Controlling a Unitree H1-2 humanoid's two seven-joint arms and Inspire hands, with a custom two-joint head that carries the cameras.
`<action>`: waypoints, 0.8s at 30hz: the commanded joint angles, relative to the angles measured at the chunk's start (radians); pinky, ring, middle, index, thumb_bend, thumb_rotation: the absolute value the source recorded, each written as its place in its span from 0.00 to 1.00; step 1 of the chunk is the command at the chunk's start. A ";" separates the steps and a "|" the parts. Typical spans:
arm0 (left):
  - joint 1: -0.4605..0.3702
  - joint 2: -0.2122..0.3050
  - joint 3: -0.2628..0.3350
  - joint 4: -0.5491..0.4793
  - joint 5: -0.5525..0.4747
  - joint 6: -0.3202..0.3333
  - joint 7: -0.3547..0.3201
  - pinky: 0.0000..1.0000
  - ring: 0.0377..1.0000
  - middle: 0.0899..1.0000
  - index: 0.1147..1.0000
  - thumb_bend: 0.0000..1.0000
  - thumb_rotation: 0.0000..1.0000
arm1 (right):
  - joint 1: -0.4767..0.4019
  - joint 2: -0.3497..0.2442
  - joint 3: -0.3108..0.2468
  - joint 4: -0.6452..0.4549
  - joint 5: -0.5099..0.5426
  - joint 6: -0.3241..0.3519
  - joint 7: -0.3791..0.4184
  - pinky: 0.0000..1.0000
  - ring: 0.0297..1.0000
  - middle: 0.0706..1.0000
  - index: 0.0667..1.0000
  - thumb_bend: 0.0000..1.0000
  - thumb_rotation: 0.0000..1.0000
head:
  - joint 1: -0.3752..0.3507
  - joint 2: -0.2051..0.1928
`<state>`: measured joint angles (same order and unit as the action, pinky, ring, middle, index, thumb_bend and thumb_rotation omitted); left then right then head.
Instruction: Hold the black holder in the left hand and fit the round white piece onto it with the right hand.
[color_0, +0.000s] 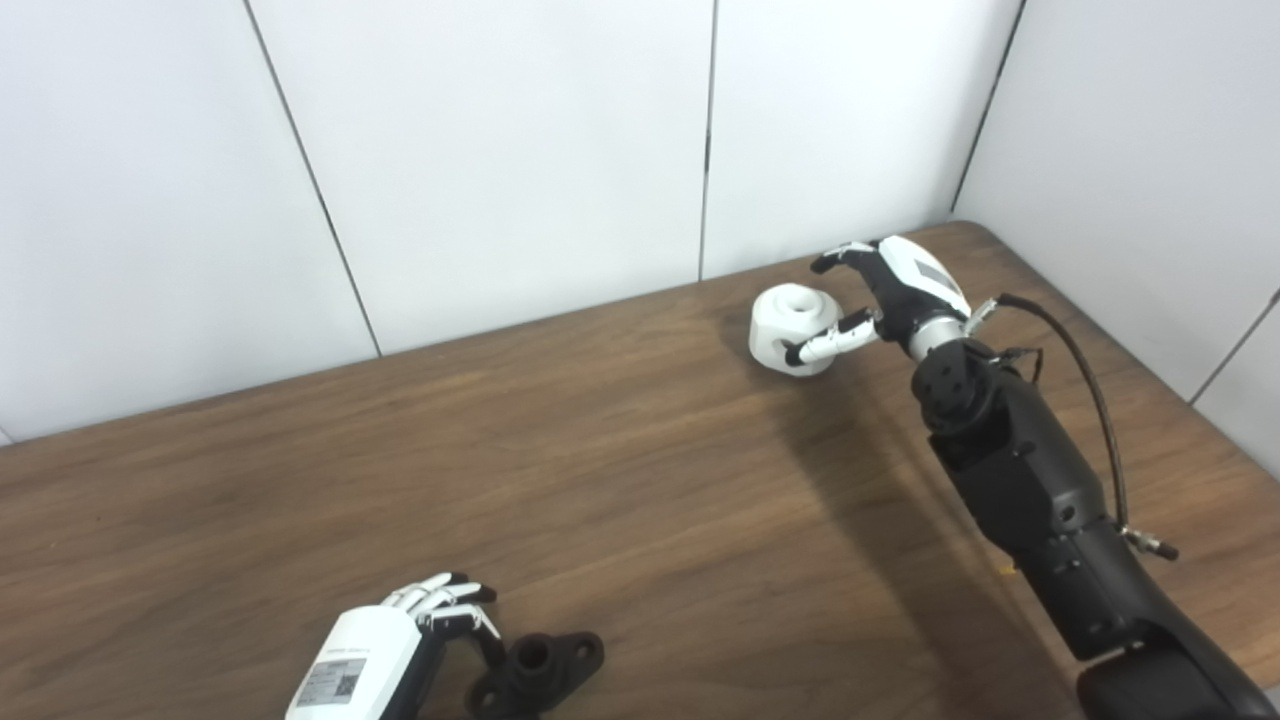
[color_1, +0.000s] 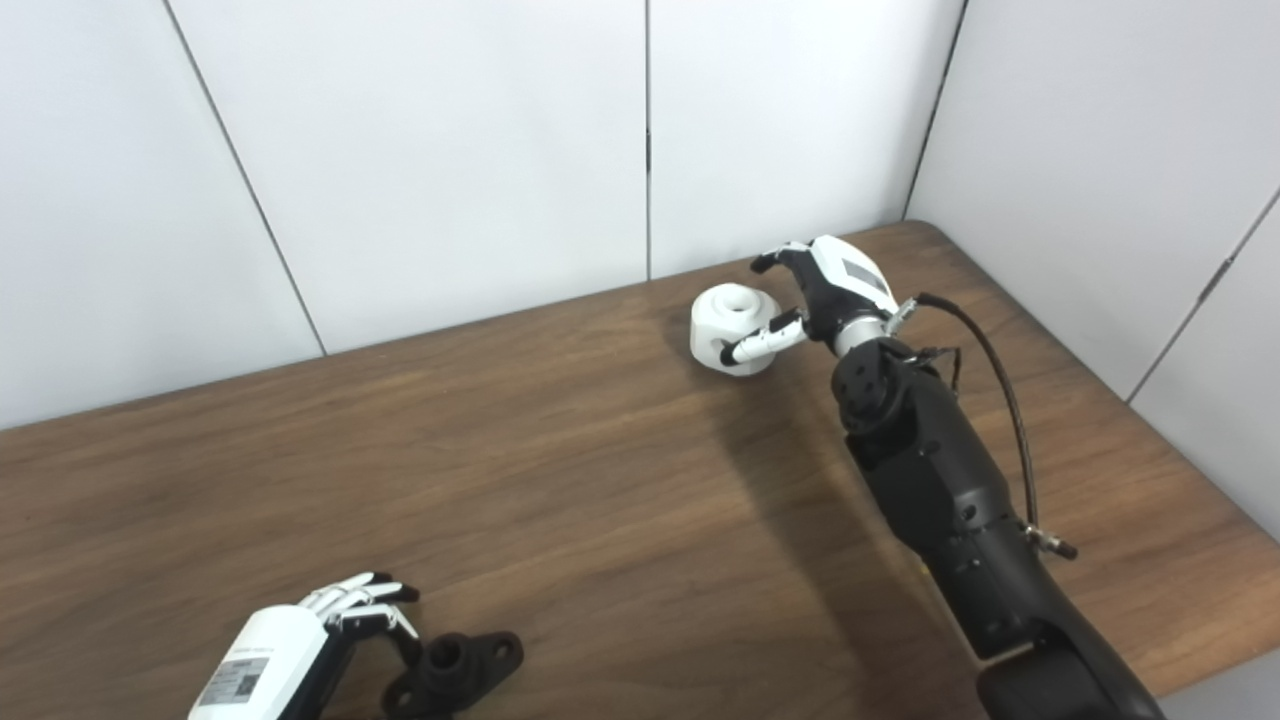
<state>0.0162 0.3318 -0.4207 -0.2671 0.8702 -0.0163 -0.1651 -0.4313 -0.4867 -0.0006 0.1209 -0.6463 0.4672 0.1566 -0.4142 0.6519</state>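
Holder, black, lies flat on the worktop at the near edge, just beside the left hand. This hand has its fingers curled over the holder's left end, but I cannot tell if they really grip it or only rest near it.

White piece stands far away, at the back right of the worktop. The right hand is wide open around it: thumb at the front side, the other fingers above and behind. It looks not yet closed firmly.

Risks, as I judge: the piece is round and smooth, so a loose pinch could let it roll or slip out when lifted. The holder could slide or turn if the left hand closes only on one end. The two parts are well apart, so alignment comes later and may fail if either one tilts.

Count: one holder, one white piece, two hands.
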 joint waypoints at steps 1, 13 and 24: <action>0.035 0.033 -0.001 0.029 0.007 0.024 -0.068 0.82 0.86 0.77 0.42 0.52 0.05 | -0.036 -0.018 0.003 -0.009 -0.021 0.002 -0.006 0.95 1.00 0.92 0.76 0.93 0.29 | 0.000 0.000; 0.036 0.030 -0.003 0.030 0.022 0.024 -0.066 0.82 0.86 0.77 0.42 0.52 0.05 | -0.045 -0.006 0.026 0.010 -0.019 0.000 -0.026 0.89 0.98 0.91 0.75 0.91 0.28 | 0.005 0.001; 0.038 0.029 -0.002 0.027 0.018 0.024 -0.065 0.82 0.85 0.77 0.42 0.52 0.05 | -0.050 -0.009 0.032 0.018 -0.019 -0.003 -0.036 0.89 0.98 0.91 0.74 0.91 0.28 | 0.004 -0.002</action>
<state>0.0168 0.3316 -0.4192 -0.2703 0.8722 -0.0162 -0.1689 -0.4349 -0.4694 0.0397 0.1569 -0.6606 0.4671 0.1512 -0.4096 0.6489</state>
